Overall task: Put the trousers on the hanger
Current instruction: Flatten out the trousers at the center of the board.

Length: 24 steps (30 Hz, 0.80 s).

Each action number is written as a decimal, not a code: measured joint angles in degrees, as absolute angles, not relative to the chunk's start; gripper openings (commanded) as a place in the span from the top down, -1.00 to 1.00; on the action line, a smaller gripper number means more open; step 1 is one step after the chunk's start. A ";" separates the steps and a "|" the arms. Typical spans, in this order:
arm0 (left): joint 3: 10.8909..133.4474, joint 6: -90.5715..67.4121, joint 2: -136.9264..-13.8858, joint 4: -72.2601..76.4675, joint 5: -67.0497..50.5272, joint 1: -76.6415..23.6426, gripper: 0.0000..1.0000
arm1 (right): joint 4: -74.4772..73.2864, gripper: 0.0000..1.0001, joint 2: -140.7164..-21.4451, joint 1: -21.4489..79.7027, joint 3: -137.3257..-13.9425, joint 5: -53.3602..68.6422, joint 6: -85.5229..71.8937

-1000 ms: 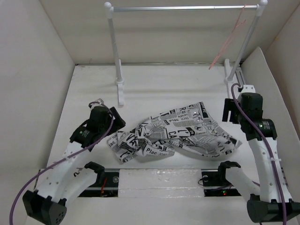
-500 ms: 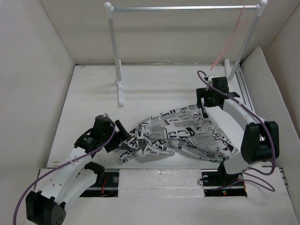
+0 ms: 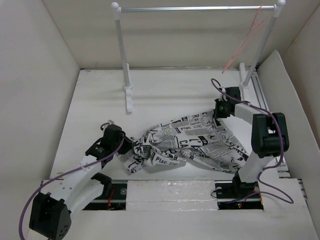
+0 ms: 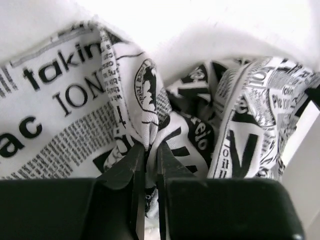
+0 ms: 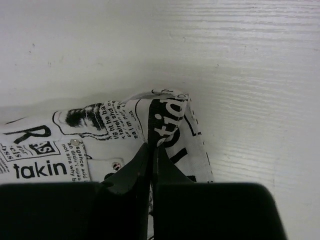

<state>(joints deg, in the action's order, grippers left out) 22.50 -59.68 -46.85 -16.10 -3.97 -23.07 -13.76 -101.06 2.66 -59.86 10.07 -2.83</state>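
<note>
The trousers, white cloth printed with black newspaper text, lie crumpled across the middle of the table. My left gripper is down at their left end, shut on a pinched fold of the trousers. Its tips show cloth squeezed between them. My right gripper is at their far right corner, shut on a raised edge of the trousers, with its tips closed on it. The hanger, thin and pale pink, dangles from the right end of the rack's crossbar.
A rack of white posts and a silver crossbar stands at the back of the table. White walls enclose the left, right and rear. A rail runs along the near edge between the arm bases.
Both grippers have closed from wide open onto the trousers. The left one lowered onto the cloth's left end. The right arm swung forward and left, then lowered onto the far right corner.
</note>
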 measured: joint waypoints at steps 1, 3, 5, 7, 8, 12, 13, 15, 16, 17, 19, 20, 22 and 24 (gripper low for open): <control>23.16 -59.24 -46.65 -16.12 -2.72 -23.11 1.00 | -13.52 1.00 -100.99 2.46 -59.83 10.83 -2.83; 26.11 -58.08 -46.35 -17.45 -0.01 -23.16 1.00 | -13.37 1.00 -100.49 1.85 -59.83 11.88 -2.81; 30.65 -56.16 -46.39 -18.76 2.48 -22.98 1.00 | -13.80 1.00 -98.63 1.02 -59.48 12.03 -2.90; 37.58 -53.78 -47.03 -20.99 5.28 -22.81 1.00 | -14.79 1.00 -93.41 -0.21 -57.49 11.46 -3.49; 41.47 -52.56 -47.44 -22.22 6.63 -22.79 1.00 | -15.70 1.00 -89.69 -0.89 -56.36 10.83 -3.92; 55.40 -47.75 -48.56 -26.63 11.99 -22.79 1.00 | -19.66 1.00 -71.88 -3.86 -53.52 7.31 -5.06; 58.33 -46.54 -48.64 -27.86 13.26 -22.79 1.00 | -20.40 1.00 -67.70 -4.64 -53.23 6.63 -5.34; 63.29 -43.99 -49.74 -30.33 15.03 -22.79 1.00 | -20.99 1.00 -61.43 -6.57 -52.86 5.08 -5.67; 65.34 -42.85 -50.72 -31.35 15.57 -22.79 1.00 | -21.08 1.00 -59.81 -7.75 -52.80 4.73 -5.87; 67.02 -41.63 -52.21 -32.16 15.88 -22.83 1.00 | -21.04 1.00 -59.09 -8.86 -52.93 4.64 -6.04; 69.54 -38.96 -55.70 -32.73 16.34 -22.87 0.75 | -20.95 1.00 -60.75 -10.57 -53.84 4.64 -6.37; 69.93 -37.43 -58.67 -32.32 16.23 -22.65 0.27 | -21.63 1.00 -63.75 -10.87 -54.96 4.45 -6.50; 70.85 -33.95 -65.28 -30.94 16.14 -21.96 -0.34 | -22.37 1.00 -71.50 -10.94 -59.29 2.68 -6.39; 73.56 -31.77 -73.97 -28.91 15.99 -20.62 -0.63 | -23.18 0.53 -80.73 -11.42 -64.84 -0.10 -6.26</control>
<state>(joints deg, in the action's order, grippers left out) 73.56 -31.77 -73.97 -28.91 15.99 -20.62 -23.18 -80.73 -11.42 -64.84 -0.10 -6.26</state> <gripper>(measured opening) 0.717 0.058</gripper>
